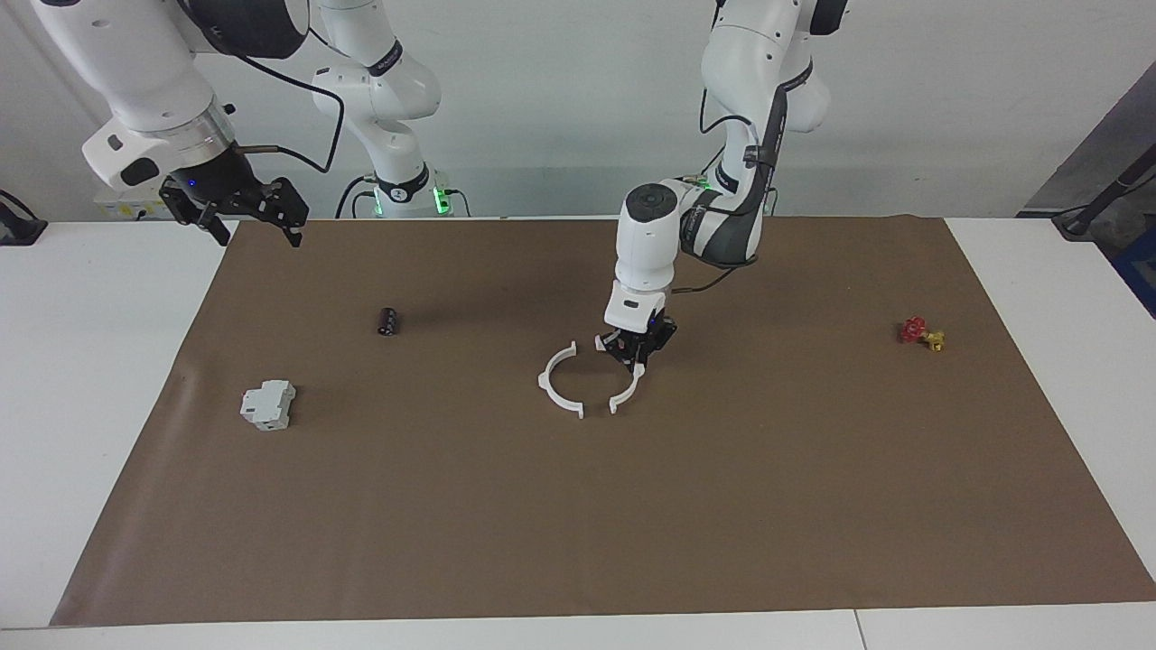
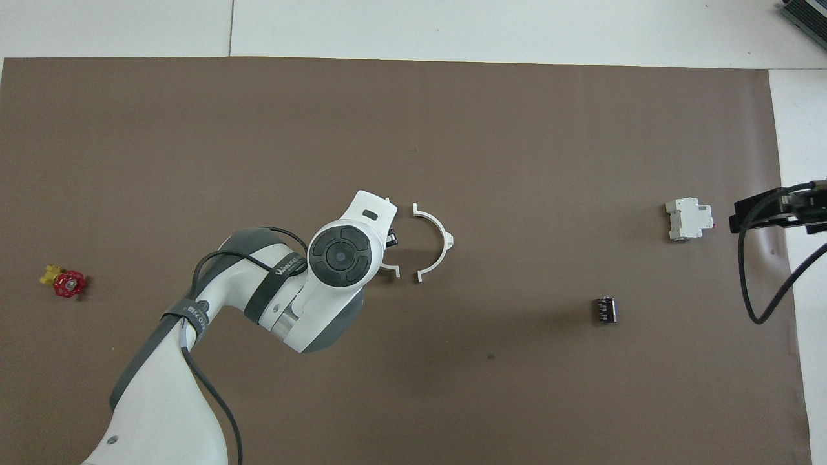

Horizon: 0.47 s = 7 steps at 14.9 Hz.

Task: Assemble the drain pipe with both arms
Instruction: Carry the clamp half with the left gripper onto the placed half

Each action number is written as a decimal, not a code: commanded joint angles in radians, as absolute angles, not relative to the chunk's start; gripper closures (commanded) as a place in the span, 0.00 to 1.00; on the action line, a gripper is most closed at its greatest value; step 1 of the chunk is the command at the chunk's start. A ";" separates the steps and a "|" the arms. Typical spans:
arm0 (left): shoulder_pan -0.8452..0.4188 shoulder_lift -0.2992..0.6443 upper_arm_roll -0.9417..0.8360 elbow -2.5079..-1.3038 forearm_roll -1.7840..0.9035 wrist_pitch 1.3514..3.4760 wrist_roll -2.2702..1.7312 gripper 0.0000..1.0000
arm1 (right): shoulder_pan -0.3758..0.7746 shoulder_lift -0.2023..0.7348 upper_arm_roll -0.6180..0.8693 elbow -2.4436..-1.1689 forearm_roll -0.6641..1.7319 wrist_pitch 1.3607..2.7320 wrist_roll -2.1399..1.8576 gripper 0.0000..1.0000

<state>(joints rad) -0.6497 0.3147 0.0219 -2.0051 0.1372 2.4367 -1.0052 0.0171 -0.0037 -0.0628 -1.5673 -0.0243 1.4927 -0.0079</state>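
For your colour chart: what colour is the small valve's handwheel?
Red handwheel, clearest in overhead view.

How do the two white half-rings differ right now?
The held half-ring is pinched mid-arc in the shut left gripper; the free half-ring lies on the mat, ungripped. The held one's arc bulges toward the left arm's end, the free one's toward the right arm's, so their open sides face. Both are thin white arcs with end tabs, ends nearly meeting.
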 commanded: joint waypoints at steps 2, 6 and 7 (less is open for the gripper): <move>-0.675 0.357 0.040 -1.942 0.164 2.424 -1.052 1.00 | 0.005 -0.003 -0.058 -1.569 -0.009 1.509 -0.003 0.00; -0.692 0.357 0.041 -1.942 0.164 2.425 -1.072 1.00 | 0.005 -0.003 -0.058 -1.569 -0.009 1.509 -0.003 0.00; -0.701 0.357 0.041 -1.942 0.167 2.425 -1.083 1.00 | 0.005 -0.003 -0.058 -1.569 -0.009 1.509 -0.003 0.00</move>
